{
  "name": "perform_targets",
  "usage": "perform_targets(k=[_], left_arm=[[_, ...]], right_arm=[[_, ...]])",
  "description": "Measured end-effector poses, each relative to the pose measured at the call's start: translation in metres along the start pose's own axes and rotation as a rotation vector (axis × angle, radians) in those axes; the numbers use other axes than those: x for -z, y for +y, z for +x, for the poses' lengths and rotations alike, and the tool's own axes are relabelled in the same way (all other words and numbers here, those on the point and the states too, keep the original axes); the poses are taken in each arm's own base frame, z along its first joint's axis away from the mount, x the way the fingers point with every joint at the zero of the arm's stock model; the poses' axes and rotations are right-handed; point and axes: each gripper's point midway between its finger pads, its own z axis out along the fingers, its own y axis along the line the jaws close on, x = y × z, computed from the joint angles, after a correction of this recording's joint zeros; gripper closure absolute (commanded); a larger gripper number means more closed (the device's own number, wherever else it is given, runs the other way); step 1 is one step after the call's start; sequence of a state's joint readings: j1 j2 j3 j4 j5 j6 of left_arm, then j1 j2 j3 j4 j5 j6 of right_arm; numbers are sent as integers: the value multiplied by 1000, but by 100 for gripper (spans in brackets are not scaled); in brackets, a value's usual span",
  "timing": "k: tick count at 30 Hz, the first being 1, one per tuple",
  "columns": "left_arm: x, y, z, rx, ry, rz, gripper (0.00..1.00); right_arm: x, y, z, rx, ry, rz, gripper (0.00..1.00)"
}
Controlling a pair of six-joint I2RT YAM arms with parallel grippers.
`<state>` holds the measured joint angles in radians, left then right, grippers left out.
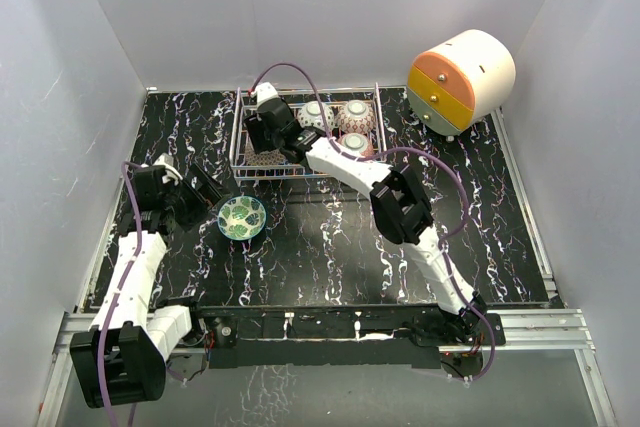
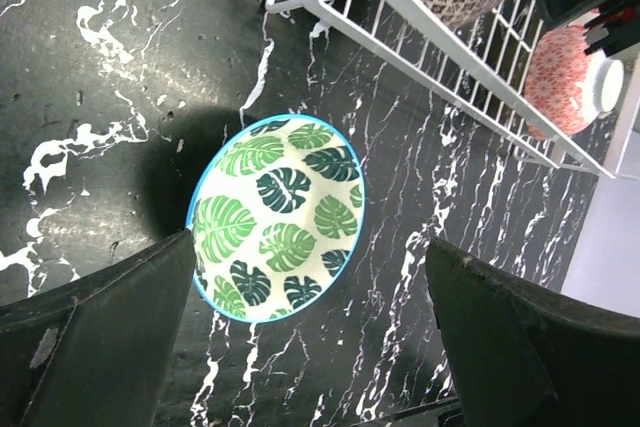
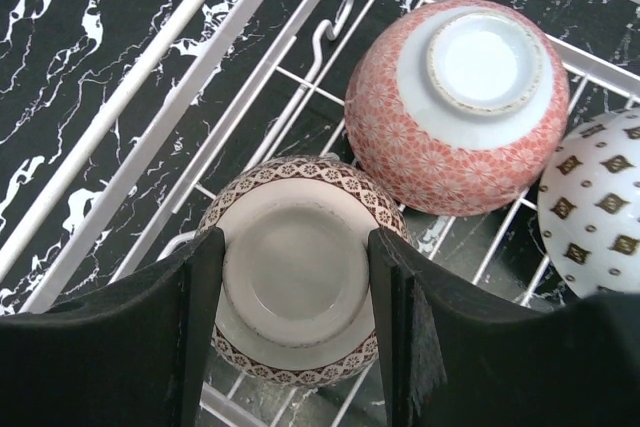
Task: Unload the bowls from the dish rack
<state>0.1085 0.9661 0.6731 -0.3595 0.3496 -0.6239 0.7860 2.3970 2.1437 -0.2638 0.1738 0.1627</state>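
Observation:
The dish rack point(image 1: 237, 152) stands at the back middle of the table with several bowls upside down in it. My right gripper point(image 3: 297, 257) reaches into its left end and is shut on the foot ring of a beige bowl with a brown band point(image 3: 295, 172), one finger on each side. Beside it lie a pink bowl point(image 3: 455, 97) and a white bowl with brown diamonds point(image 3: 600, 207). A green leaf bowl point(image 2: 275, 217) sits upright on the table in front of the rack. My left gripper point(image 2: 310, 317) hovers open just left of it, holding nothing.
A white, orange and yellow cylindrical drawer unit point(image 1: 460, 82) stands at the back right. The rack's white wire side point(image 2: 440, 42) runs just beyond the green bowl. White walls close in the table on three sides.

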Motion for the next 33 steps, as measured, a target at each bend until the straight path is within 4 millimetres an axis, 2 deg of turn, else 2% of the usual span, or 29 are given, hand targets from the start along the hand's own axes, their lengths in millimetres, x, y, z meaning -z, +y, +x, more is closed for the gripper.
perform_targets(k=[6,12,15,20,26,29,33], left_arm=[[4,-13,-5,18,-20,53,3],[8,-35,-13,46,-37,148,3],[13,-59,-24,75,-58,254,3],[22,-107,-52,122,-105,472,3],[16,-137,-66,166,-107,590,3],[8,-154,-56,157,-72,627,3],[-10,-174,-38,154,-28,658,3]], right_arm=[[17,-12,-11,1,1,31,70],[38,-27,-38,-16,-42,55,70],[47,-35,-48,-35,-61,57,71],[60,-48,-51,-102,-56,31,73],[72,-69,-56,-182,-55,-5,73],[79,-74,-64,-214,-66,-25,73],[93,-70,-79,-243,-89,-77,73]])
